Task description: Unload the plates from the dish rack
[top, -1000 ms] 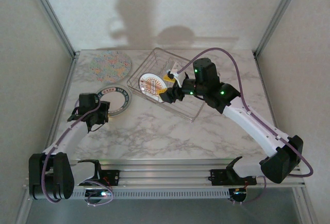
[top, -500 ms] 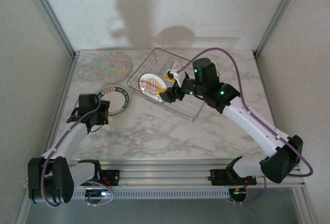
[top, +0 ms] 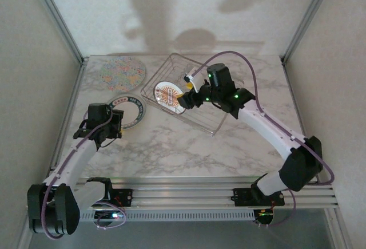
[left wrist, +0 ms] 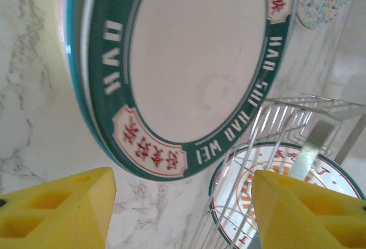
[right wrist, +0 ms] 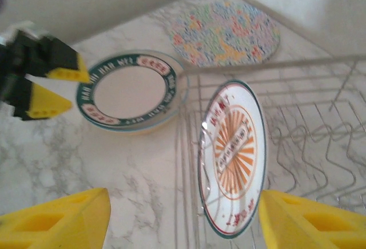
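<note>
A round, glossy sunburst plate (right wrist: 233, 157) sits in the silver wire rack (right wrist: 286, 64).

Marbled tabletop (top: 171, 146), walled on three sides.

Dish rack (top: 210, 122): silver wire, set askew at centre-back. Sunburst plate (top: 166, 95) sits in its left end, orange centre facing up.

Pastel patterned plate (top: 122, 70) lies flat at back-left, just clear of the rack's corner. Dark-rimmed plate (top: 128, 110), white centre, lies flat nearer, left of the rack and apart from it.

Right arm (top: 269, 131) bends in from the near right, green lights lit; right pincer (top: 186, 95) is over the rack at the sunburst plate's right edge.

Left pincer (top: 113, 124) is low at the dark-rimmed plate's near-left rim. Contact not discernible from here.
</note>
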Robot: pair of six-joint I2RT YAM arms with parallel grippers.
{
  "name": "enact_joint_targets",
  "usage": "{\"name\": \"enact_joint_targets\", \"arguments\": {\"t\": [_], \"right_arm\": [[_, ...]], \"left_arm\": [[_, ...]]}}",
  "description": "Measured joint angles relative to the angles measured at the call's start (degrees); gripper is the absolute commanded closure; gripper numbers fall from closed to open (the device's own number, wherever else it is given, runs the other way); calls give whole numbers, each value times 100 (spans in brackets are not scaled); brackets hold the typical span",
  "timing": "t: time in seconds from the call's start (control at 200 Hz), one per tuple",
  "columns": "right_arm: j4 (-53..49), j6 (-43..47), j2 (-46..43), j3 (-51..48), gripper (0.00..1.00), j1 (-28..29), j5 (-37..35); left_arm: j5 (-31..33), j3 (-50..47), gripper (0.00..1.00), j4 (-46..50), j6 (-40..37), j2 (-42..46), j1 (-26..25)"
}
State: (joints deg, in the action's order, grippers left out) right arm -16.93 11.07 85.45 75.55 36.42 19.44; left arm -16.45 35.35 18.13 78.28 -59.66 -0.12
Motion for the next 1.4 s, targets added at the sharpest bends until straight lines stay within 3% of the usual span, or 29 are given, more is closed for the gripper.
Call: {"name": "enact_joint_targets", "arguments": {"t": [0.215,0.516,0.891,1.402], "right_arm": [[-2,-125,809,258,31,-219,-37],[20,-133,1821,1032,40,-448,160],[-273,33,2776,2026,56,-479,649],[-673,52,3270,2393,71,-479,1091]], "left_arm": [[131,824,35,-83,-221,-94,-398],[127,2288,36,-623,-1526,-946,-1244],[-28,2557,37,-1102,-2304,-1150,-1670],[-39,3447,37,-1008,-3421,-1506,-2188]]}}
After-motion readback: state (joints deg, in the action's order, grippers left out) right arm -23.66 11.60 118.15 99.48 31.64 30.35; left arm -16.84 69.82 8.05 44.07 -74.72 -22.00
